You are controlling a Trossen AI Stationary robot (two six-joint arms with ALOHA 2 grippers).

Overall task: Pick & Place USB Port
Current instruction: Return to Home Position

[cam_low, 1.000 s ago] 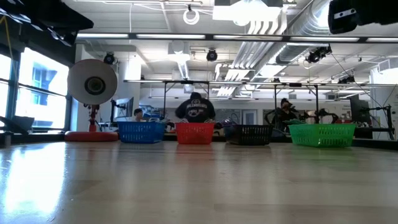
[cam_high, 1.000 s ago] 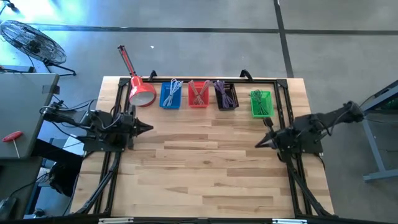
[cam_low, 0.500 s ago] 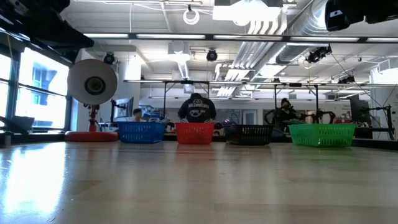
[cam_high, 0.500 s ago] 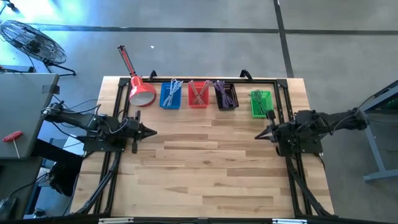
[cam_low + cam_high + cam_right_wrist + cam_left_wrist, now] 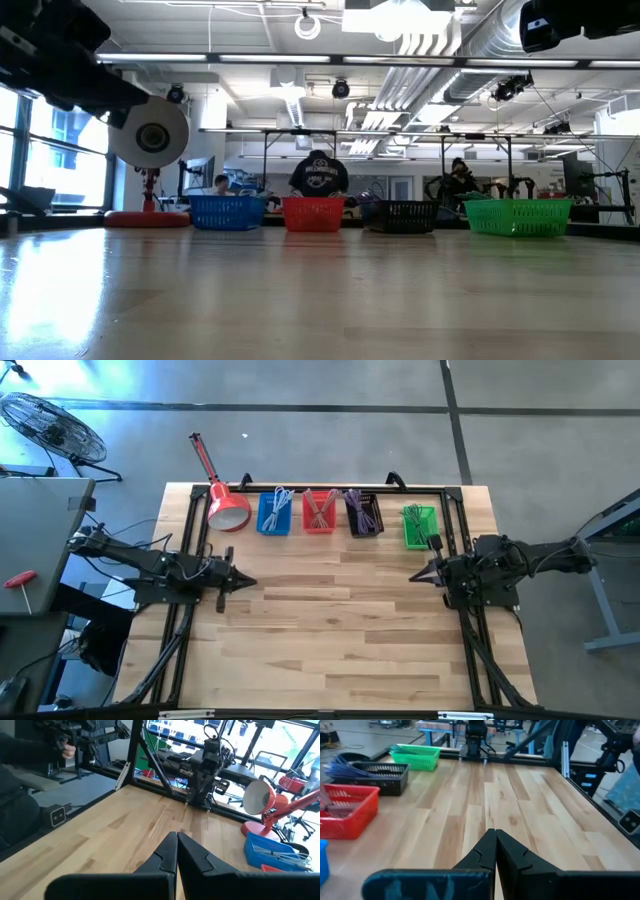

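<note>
Four small baskets stand in a row along the table's far edge: blue [image 5: 275, 513], red [image 5: 319, 512], black [image 5: 363, 514] and green [image 5: 421, 526], each holding cables. My left gripper [image 5: 250, 582] hovers over the table's left part, shut and empty, pointing right; its fingertips [image 5: 495, 832] meet in the left wrist view. My right gripper [image 5: 413, 578] hovers at the right side just in front of the green basket, shut and empty, pointing left; its tips [image 5: 176, 836] also meet.
A red desk lamp [image 5: 226, 507] stands at the far left corner beside the blue basket. A black metal frame [image 5: 455, 520] runs along the table's sides and far edge. Bare wood [image 5: 330, 610] lies between the two arms. People sit in the room beyond [image 5: 318, 177].
My left gripper has come down lower over the table, staying shut. My right arm has drawn its gripper slightly toward the far edge, nearer the green basket, and has settled. The baskets have kept still.
</note>
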